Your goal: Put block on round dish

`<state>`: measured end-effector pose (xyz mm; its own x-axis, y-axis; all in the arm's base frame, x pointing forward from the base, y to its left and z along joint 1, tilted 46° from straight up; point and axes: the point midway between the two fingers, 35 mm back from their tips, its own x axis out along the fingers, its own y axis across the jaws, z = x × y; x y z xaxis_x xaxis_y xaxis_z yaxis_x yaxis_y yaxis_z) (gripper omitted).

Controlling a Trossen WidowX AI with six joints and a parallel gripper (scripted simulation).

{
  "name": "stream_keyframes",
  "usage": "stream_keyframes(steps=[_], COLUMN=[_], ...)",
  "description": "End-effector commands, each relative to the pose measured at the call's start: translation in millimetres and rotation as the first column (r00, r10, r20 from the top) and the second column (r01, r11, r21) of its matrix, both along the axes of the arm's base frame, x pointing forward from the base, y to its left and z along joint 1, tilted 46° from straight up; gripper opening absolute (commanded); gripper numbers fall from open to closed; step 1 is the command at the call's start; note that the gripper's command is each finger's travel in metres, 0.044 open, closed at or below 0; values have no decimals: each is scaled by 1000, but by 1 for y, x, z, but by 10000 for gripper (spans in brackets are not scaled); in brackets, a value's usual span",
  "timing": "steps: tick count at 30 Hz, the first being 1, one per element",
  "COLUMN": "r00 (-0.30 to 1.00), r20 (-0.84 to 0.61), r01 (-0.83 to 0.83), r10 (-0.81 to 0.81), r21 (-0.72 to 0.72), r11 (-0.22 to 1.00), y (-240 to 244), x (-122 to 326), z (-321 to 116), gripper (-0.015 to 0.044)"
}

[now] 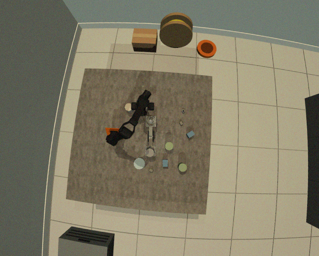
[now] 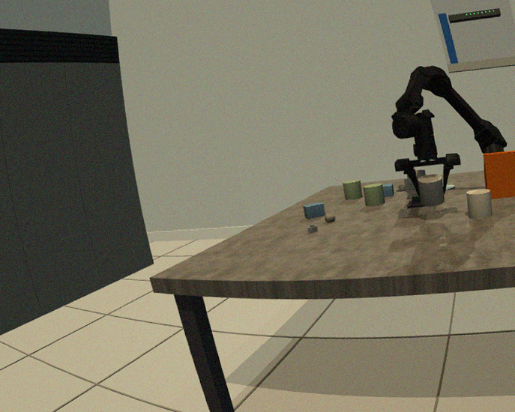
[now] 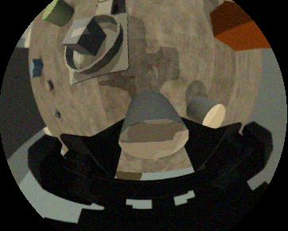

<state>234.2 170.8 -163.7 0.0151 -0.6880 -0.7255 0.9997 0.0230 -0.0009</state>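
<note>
With the grey cylindrical cup (image 2: 432, 192) (image 3: 153, 105) pinched by the black gripper (image 1: 143, 106) (image 2: 431, 192) (image 3: 150, 119) beside the metal balance (image 1: 150, 132) (image 2: 414, 204) (image 3: 124, 60), uncovering is judged complete; the grey block (image 1: 150, 120) (image 3: 89, 35) remains on its end, transfer to the pale round dish (image 1: 139, 163) (image 2: 449, 187) outstanding.

- Walls: one pale grey-green (image 2: 275, 100), one dark grey (image 1: 31, 119), meeting in a corner.
- Floor (image 1: 255, 170) (image 2: 105, 353): cream square tiles, dark joints showing.
- Table (image 1: 98, 173) (image 2: 341, 256): brown mottled top, dark leg (image 2: 205, 354) slanting, casting shadow.
- Cabinet (image 2: 51, 169): dark, standing left in the exterior view.
- Round orange-rimmed vessel (image 1: 199, 52): sitting near the wall.
- Light: dim, casting distinct shadows.
</note>
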Motion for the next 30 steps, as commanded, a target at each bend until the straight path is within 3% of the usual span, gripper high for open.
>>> stream_keyframes(steps=[1, 20, 30], r00=[1000, 1000, 1000], r20=[-7, -6, -7], r01=[-3, -3, 3], r10=[3, 3, -3], r21=[-13, -14, -10], r11=[1000, 1000, 1000], y=[-15, -35, -31], x=[-1, -1, -1], z=[-13, -33, -29], gripper=[0, 0, 262])
